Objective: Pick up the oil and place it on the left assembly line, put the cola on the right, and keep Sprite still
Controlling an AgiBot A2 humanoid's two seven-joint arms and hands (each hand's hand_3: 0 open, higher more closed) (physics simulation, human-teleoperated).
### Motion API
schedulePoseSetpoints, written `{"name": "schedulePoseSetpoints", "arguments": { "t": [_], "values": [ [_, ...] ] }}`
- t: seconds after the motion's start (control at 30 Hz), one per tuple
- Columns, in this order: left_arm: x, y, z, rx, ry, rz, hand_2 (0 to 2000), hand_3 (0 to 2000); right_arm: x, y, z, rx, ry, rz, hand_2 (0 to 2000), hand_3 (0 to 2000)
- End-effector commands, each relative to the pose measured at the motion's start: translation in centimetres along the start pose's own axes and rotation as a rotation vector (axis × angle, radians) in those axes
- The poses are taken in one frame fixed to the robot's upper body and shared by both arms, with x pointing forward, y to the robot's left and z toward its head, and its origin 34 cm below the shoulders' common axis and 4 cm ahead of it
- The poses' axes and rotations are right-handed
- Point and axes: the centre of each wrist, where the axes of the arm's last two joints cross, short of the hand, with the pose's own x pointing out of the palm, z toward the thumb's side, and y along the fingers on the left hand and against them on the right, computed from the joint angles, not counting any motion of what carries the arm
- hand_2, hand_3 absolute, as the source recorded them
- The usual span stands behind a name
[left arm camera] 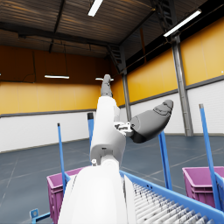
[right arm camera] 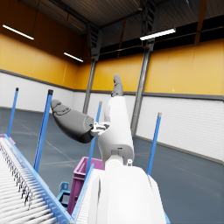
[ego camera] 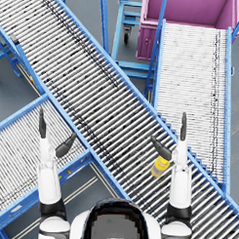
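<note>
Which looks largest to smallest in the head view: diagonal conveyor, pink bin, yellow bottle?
1. Diagonal conveyor, largest by far.
2. Pink bin, though cropped by the frame and farther off.
3. Yellow bottle, smallest, beside the right robot hand.

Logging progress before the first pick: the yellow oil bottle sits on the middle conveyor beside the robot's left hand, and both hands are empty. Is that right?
Not quite: the head view shows the yellow oil bottle on the middle conveyor beside the right hand, not the left hand. Both hands are indeed empty.
</note>
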Motion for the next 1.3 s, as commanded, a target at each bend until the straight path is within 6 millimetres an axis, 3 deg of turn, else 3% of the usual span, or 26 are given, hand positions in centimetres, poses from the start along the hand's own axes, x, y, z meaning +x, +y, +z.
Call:
{"name": "schedulePoseSetpoints", "arguments": {
  "t": [0.03, 0.13, 0.37, 0.7, 0.97, 1.3],
  "values": [
    [-0.1, -0.5, 0.0, -0.007, 0.0, 0.008, 0, 0, 0.0, 0.3, 0.2, -0.001, 0.0, -0.002, 0, 0],
    [-0.3, -0.6, 0.2, -0.001, 0.002, 0.015, 0, 0, -0.1, 0.6, 0.2, 0.002, 0.0, -0.009, 0, 0],
    [-0.2, -1.2, 0.4, -0.013, -0.221, 0.022, 0, 0, -0.1, 1.0, 0.3, 0.009, -0.14, -0.014, 0, 0],
    [0.1, -1.9, -0.1, -0.045, -0.261, 0.026, 0, 0, 0.0, 2.2, -0.3, 0.053, -0.169, -0.023, 0, 0],
    [1.0, -2.2, -0.3, -0.062, -0.283, 0.0, 0, 0, 1.6, 6.1, -2.1, 0.21, -0.2, 0.021, 0, 0],
    [1.4, -2.7, -0.6, -0.083, -0.297, -0.005, 0, 0, 4.5, 11.2, -7.1, 0.505, -0.241, 0.117, 0, 0]
  ]
}}
